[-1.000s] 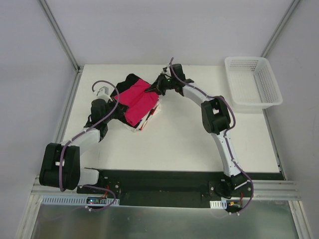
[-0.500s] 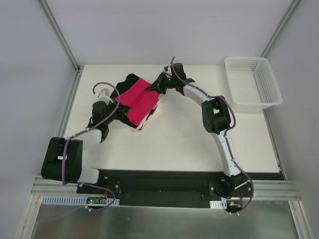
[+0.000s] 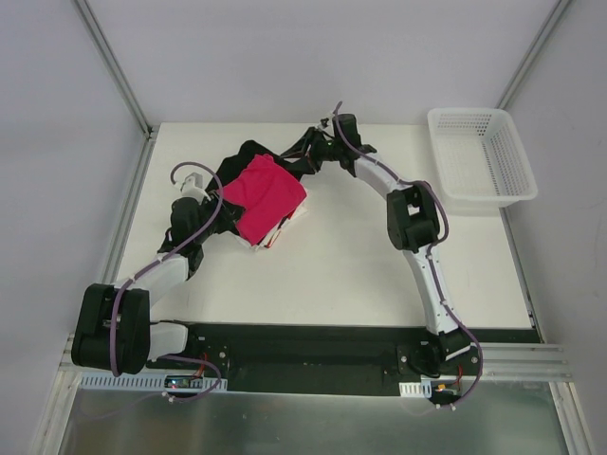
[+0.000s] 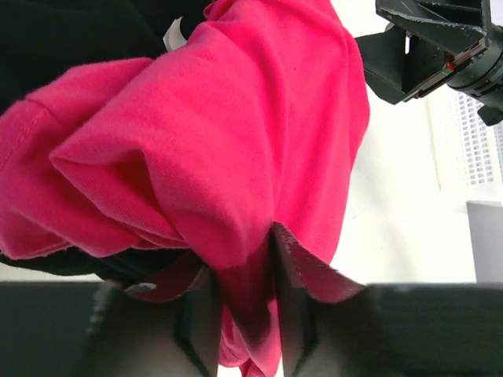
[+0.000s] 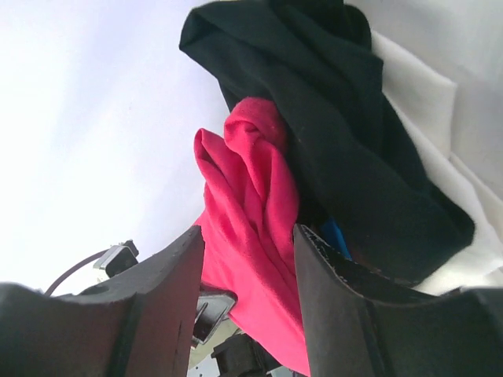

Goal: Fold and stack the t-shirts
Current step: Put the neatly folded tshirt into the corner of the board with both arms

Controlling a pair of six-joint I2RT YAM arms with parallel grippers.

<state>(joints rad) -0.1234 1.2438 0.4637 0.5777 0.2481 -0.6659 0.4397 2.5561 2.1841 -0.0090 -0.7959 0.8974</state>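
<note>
Leaves the crimson-pink soft cloth t-shirt (image 3: 270, 194) folded over the black cloth t-shirt (image 3: 248, 152) at the far left of the white table (image 3: 379, 265), apparently as the stack's top layer, with the left gripper (image 4: 242, 275) jaws narrow around one fold (pinching or freeing, cannot tell) and the right gripper (image 5: 250, 236) jaws partly open, with cloth showing between them.

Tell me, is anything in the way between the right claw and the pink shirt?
No, nothing visible. The right gripper is open, and the pink t-shirt shows directly through the gap between its fingers.
</note>
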